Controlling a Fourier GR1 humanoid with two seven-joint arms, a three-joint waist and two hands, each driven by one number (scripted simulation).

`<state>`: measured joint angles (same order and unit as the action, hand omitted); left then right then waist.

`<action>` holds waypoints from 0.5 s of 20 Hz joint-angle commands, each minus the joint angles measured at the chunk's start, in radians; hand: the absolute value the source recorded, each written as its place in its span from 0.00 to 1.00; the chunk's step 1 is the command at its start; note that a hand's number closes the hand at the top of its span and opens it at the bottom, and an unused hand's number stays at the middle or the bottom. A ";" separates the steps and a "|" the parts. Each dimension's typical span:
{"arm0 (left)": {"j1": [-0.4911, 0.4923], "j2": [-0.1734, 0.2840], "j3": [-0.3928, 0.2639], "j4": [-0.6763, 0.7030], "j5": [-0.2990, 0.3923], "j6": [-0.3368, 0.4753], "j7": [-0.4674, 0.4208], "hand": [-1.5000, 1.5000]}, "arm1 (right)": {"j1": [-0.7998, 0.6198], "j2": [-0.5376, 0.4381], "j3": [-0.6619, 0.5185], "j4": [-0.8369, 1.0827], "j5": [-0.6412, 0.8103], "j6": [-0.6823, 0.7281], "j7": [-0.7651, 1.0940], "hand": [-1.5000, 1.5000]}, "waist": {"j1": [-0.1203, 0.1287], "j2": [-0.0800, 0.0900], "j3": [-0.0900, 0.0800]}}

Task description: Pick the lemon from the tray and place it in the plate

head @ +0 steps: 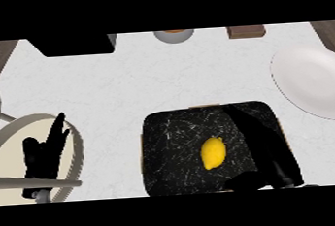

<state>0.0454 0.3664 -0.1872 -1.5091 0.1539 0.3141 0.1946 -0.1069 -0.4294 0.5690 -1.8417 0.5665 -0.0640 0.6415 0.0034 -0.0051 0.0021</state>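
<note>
1. Left hand (45,150): black, fingers straight and held up, holding nothing, at the counter's left edge.
2. Black marble-patterned square tray (173,153): at the white counter's (125,78) front edge, centre.
3. Yellow oval lemon (213,152): lying in the tray, right of its middle.
4. Right hand (262,143): black, over the tray's right side, fingers extended, just beside the lemon, not pinching it.
5. White round plate (313,82): at the counter's right edge, well apart from the tray.
</note>
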 commanded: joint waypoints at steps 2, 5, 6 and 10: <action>-0.049 -0.072 -0.027 0.061 -0.023 0.007 -0.040 0.50 | -0.110 0.061 0.018 -0.001 -0.067 0.215 0.219 0.00 | 0.000 0.007 -0.004; -0.069 -0.068 0.002 0.048 -0.008 -0.017 -0.014 0.50 | -0.115 0.090 0.013 0.035 -0.080 0.259 0.240 0.00 | -0.003 0.006 -0.003; -0.081 -0.068 -0.006 0.054 -0.025 -0.007 0.011 0.50 | -0.157 0.110 -0.008 0.074 -0.101 0.291 0.272 0.00 | -0.001 0.007 -0.003; -0.070 -0.076 0.005 0.028 -0.038 -0.031 0.024 0.50 | -0.149 0.134 -0.040 0.042 -0.105 0.352 0.305 0.00 | -0.004 0.005 -0.002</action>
<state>0.0387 0.3401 -0.1653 -1.5006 0.1264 0.2898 0.1948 -0.2278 -0.3263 0.5585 -1.7926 0.4864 0.2086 0.8845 0.0099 -0.0039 0.0035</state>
